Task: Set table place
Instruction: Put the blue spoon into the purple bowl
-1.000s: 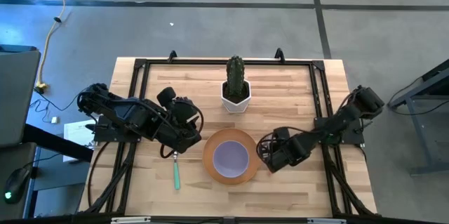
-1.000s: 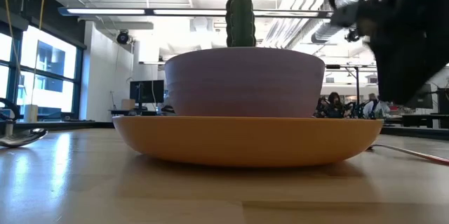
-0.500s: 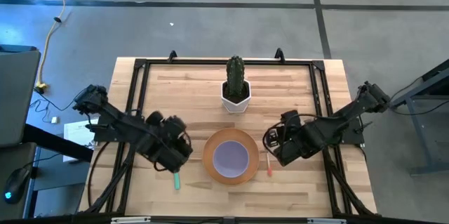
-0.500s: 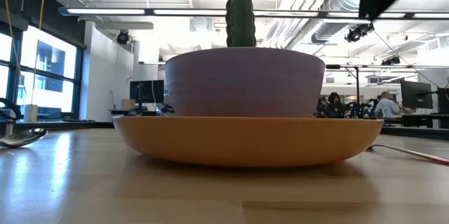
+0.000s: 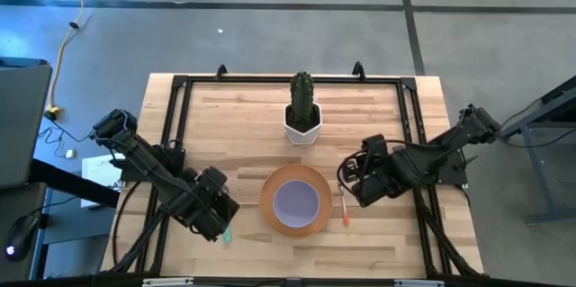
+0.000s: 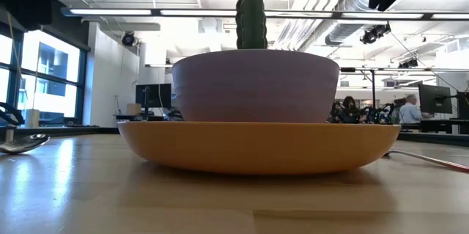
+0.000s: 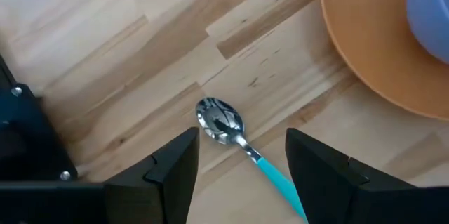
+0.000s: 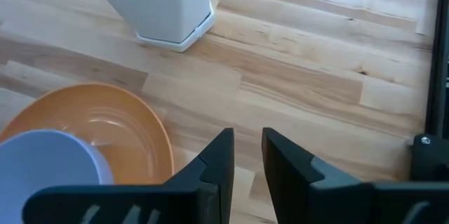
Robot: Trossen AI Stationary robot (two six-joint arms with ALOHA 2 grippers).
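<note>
An orange plate (image 5: 292,200) with a lavender bowl (image 5: 296,201) in it lies at the table's near middle. The green-handled spoon (image 7: 231,129) lies flat on the wood left of the plate; its handle end shows in the high view (image 5: 227,234). My left gripper (image 7: 242,150) hovers open above it, one finger on either side, touching nothing. The orange-handled fork (image 5: 345,211) lies flat right of the plate. My right gripper (image 8: 248,161) hangs above the table just beyond the fork, fingers a narrow gap apart and empty.
A cactus in a white pot (image 5: 302,112) stands behind the plate at the far middle. A black frame rail (image 5: 171,116) runs around the tabletop. Bare wood lies between the pot and the plate and along the near edge.
My left gripper has moved toward the table's near edge, along the spoon, away from the plate's left side. My right gripper has risen and drawn back a little toward the far right, uncovering the fork, which stays flat beside the plate.
</note>
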